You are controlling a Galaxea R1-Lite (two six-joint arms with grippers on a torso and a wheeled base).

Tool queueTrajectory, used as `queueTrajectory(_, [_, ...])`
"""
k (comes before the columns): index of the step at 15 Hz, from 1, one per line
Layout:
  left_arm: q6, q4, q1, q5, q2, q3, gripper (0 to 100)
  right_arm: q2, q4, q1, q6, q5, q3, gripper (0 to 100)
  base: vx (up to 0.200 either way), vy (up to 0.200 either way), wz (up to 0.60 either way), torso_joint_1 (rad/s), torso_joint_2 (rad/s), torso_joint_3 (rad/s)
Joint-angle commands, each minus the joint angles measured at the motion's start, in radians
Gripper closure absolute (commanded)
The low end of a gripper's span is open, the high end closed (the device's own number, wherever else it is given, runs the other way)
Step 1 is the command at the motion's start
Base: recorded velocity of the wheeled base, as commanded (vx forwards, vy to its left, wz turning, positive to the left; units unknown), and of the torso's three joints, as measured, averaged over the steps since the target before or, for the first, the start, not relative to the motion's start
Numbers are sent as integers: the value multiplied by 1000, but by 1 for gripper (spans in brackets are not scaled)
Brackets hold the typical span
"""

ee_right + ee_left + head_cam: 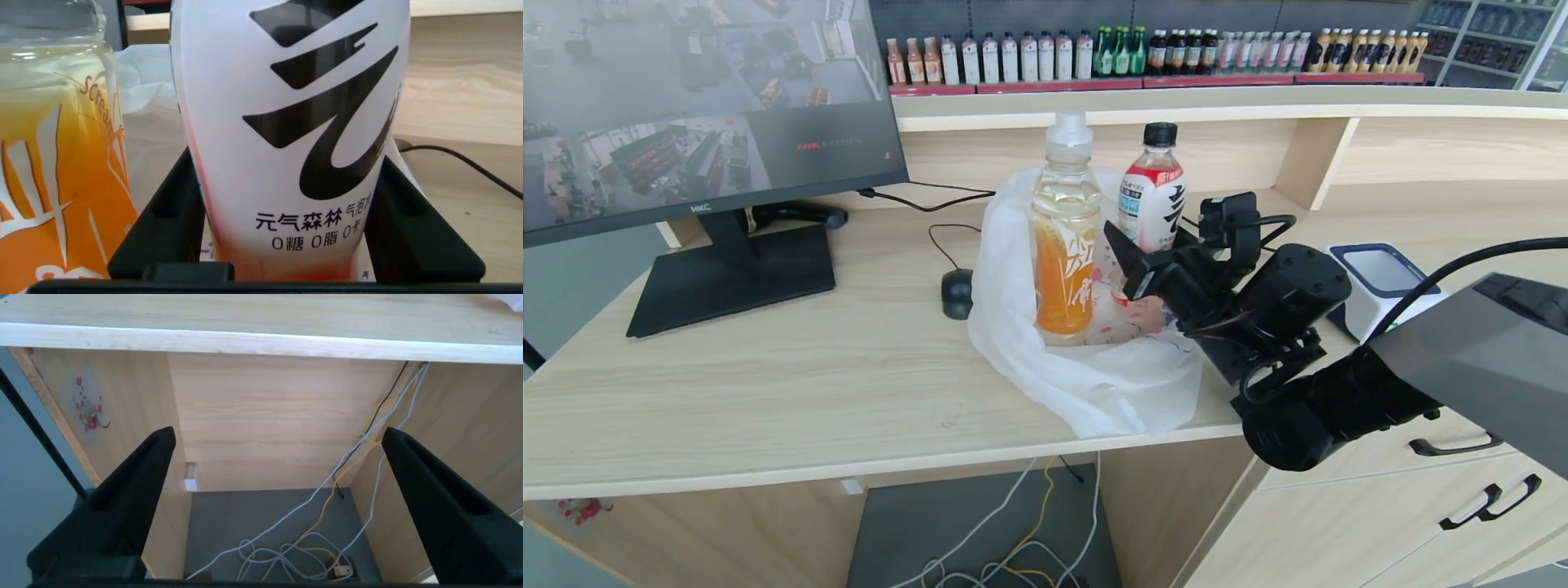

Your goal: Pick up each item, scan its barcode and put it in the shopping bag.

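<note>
Shopping bag (1086,384), white plastic, slumps at the counter's (768,384) front edge, right of middle. In front of that edge the left claw (279,437) is spread wide, holding nothing. In the bag an orange drink bottle (1064,245) stands upright. Just beside it the right claw (1143,273) is clamped on the lower body of a white black-capped bottle (1152,200), upright in the bag's mouth. A scanner (1380,282) sits toward the right edge, and a monitor (703,106) at the far left.

The bag (1086,384) sits on the counter (768,392) between monitor (686,106), left, and scanner (1380,282), right
</note>
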Motion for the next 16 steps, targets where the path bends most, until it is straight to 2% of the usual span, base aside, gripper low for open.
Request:
queueTrajectory(1, [0, 0, 0, 0, 0, 0, 0, 16, -1, -1, -1, -1, -2, 100, 0, 0, 0, 0, 0, 0])
queueTrajectory(16, [0, 0, 0, 0, 0, 0, 0, -7, -4, -3, -1, 1, 67, 100, 0, 0, 0, 0, 0, 0])
